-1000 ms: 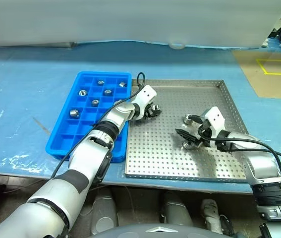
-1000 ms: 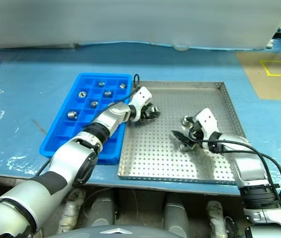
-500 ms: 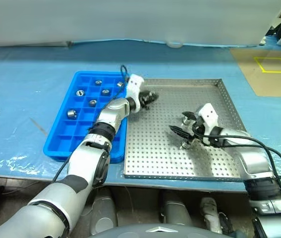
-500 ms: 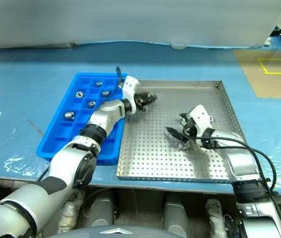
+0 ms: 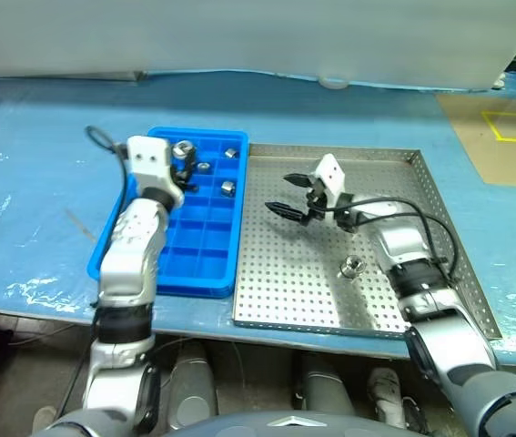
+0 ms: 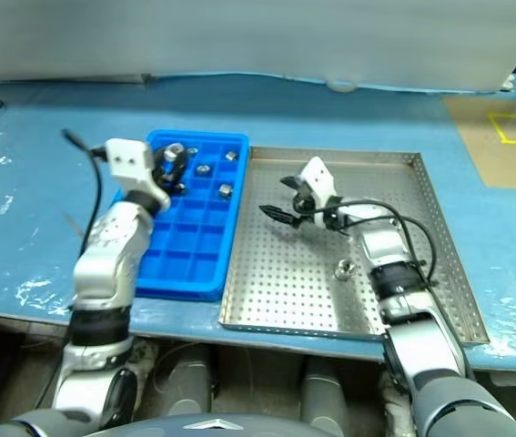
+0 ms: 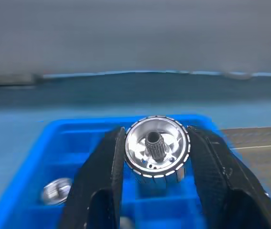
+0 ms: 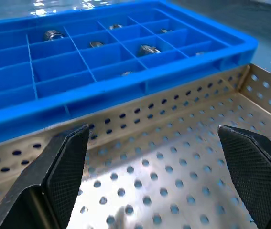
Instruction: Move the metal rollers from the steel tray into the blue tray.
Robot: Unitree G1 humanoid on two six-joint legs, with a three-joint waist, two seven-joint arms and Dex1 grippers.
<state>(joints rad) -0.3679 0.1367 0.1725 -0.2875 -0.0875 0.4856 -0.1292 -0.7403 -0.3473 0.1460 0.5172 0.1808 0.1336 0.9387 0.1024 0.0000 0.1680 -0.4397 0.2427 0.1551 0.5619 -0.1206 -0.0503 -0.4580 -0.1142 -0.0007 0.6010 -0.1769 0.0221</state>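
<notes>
My left gripper [image 5: 182, 155] is shut on a shiny metal roller [image 7: 157, 152] and holds it above the far end of the blue tray [image 5: 185, 248]. Several more rollers lie in the tray's far and middle compartments, one of them [image 5: 227, 188] near the right wall. My right gripper [image 5: 287, 196] stands open with nothing between its fingers, low over the far left part of the steel tray [image 5: 285, 278]. One roller [image 5: 352, 266] rests on the steel tray's perforated floor, nearer to me than that gripper and clear of it.
Both trays sit side by side, touching, on a pale blue table sheet [image 5: 39, 173]. Brown flooring with yellow tape [image 5: 508, 127] lies at the far right. A small white object [image 5: 334, 82] sits at the table's far edge.
The left gripper has swung left and up from the steel tray's left edge to the blue tray's far end, carrying a roller. The right gripper has moved left and away from the roller on the floor.
</notes>
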